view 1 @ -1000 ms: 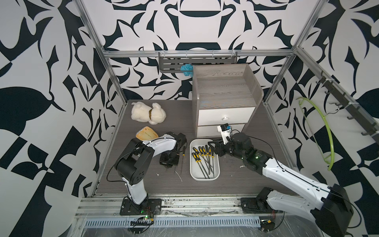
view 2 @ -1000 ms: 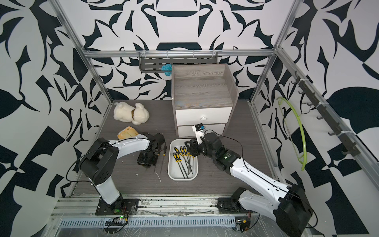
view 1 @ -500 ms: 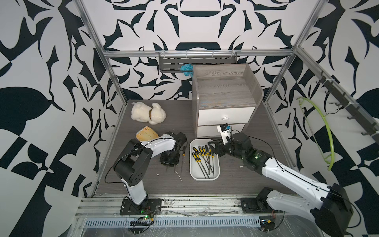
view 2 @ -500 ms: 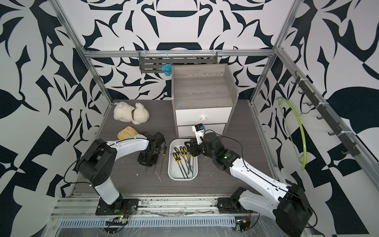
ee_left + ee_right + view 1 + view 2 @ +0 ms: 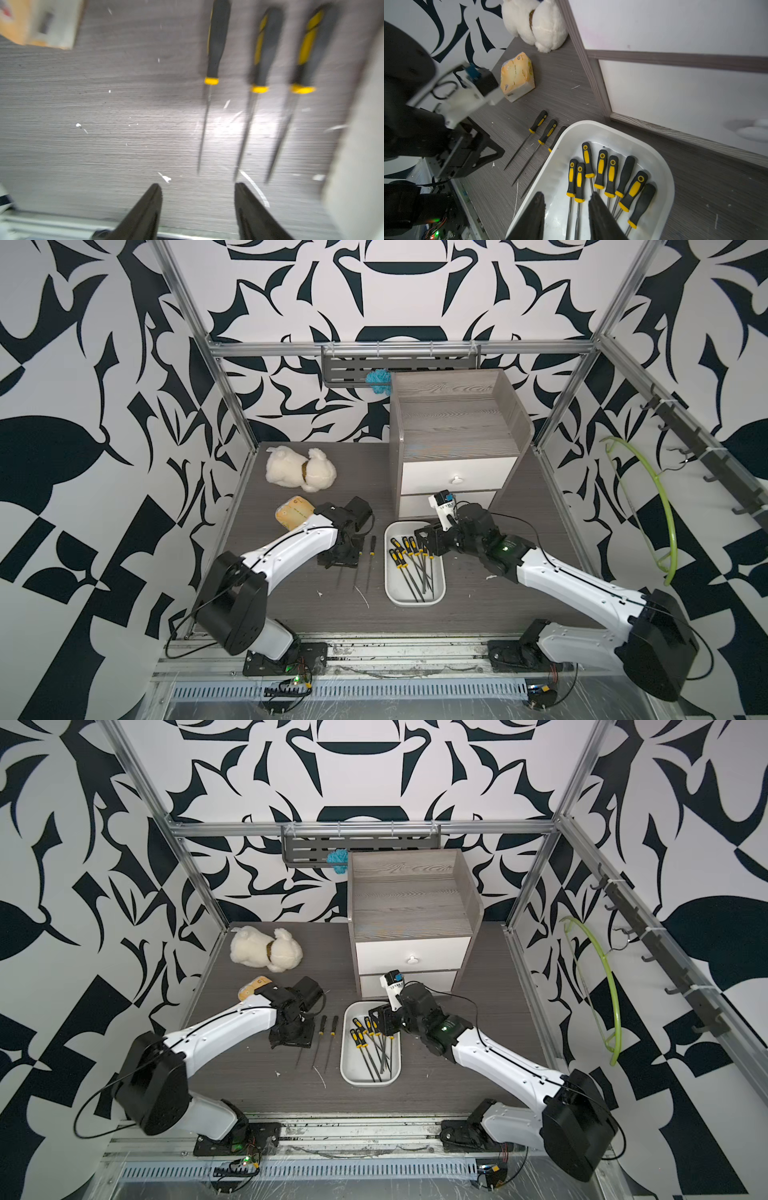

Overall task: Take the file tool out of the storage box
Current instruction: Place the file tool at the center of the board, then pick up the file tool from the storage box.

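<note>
While the left fingers [image 5: 145, 212] stand wide apart low over the grey worktop [image 5: 498, 605], holding nothing, three black-and-yellow files [image 5: 216, 41] lie side by side on the bare wood, handles toward the back wall and thin tips toward the front. Seen from the left wrist, the outermost file's tip points into the gap between those fingers. The row sits between the left arm and the storage box [image 5: 616, 135]. The nearest of the three runs right beside the white tray's wall, its handle partly hidden by the rim in the right wrist view. Inside the storage box a fan of further files [image 5: 601, 168] rests on the tray floor, handles toward the cabinet [image 5: 457, 431], shafts crossing one another toward the front. The right fingers [image 5: 602, 220] hang over the tray beside those handles, parted by a moderate gap with nothing clamped. Two file shafts pass under that gap, and whether the fingers touch them cannot be told. A white plush toy [image 5: 299, 468] and a yellow tissue pack [image 5: 293, 512] lie at the back left of the worktop, apart from the files.
</note>
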You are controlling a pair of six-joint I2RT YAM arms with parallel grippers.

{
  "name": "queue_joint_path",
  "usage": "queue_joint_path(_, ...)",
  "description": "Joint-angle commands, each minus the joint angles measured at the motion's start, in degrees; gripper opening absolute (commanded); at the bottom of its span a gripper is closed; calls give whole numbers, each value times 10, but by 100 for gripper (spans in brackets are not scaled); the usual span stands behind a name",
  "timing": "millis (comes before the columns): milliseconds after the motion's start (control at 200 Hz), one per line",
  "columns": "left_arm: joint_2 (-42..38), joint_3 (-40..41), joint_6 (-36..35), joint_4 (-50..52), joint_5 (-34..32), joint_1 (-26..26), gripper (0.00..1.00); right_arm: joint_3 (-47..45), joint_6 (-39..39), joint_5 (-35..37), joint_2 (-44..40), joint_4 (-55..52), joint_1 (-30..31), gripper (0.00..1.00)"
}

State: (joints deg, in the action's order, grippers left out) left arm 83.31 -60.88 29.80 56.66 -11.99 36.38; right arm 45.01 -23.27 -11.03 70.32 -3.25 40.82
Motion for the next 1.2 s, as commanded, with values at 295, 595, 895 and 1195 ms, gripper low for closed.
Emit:
queue_joint_path(295,-285,148,28,-384,169,-1,92,101,38,27,129,-82,31,32)
queue_joint_path(595,-354,309,52,-605,234,-2,93,160,58,67,232,-128,38,24)
queue_joint_path(895,-342,295,61,-588,266,0,92,191,63,123,291,-148,44,21)
queue_joint_path(1195,-333,286,56,-574,284,2,94,229,71,177,342,-172,62,21)
